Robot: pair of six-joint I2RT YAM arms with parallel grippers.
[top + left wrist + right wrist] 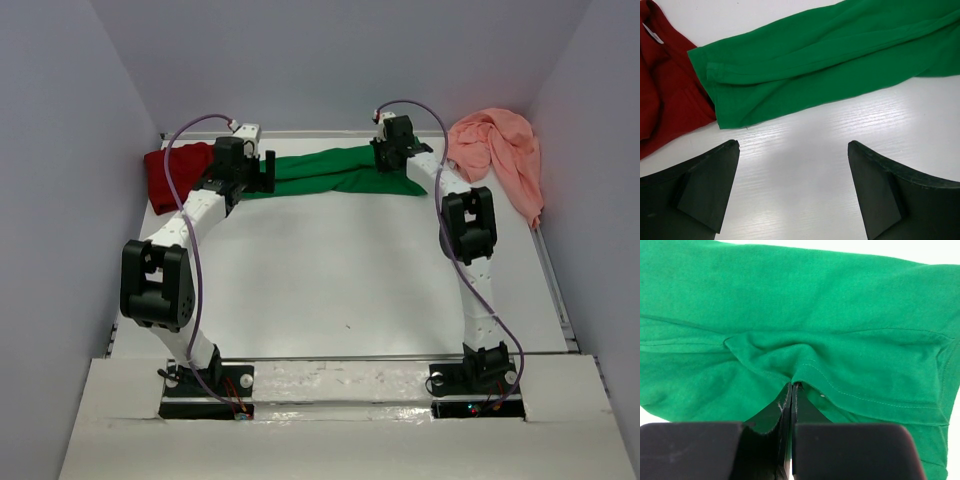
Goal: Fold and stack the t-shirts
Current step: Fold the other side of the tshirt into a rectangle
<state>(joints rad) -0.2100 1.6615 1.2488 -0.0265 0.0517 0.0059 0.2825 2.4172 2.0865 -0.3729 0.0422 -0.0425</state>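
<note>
The bright green t-shirt [335,172] lies stretched in a long band across the far side of the table. My right gripper [792,385] is shut on a pinched fold of the green shirt's hem [810,367] at its right end [395,155]. My left gripper [792,147] is open and empty, hovering over bare table just in front of the green shirt's left end [790,75]. The dark red t-shirt [175,172] lies bunched at the far left, its edge tucked under the green one [665,100]. The salmon-pink t-shirt [497,155] lies crumpled at the far right.
The white table [330,280] is enclosed by grey walls on the left, back and right. A metal rail [555,285] runs along its right edge. Both arm bases sit at the near edge.
</note>
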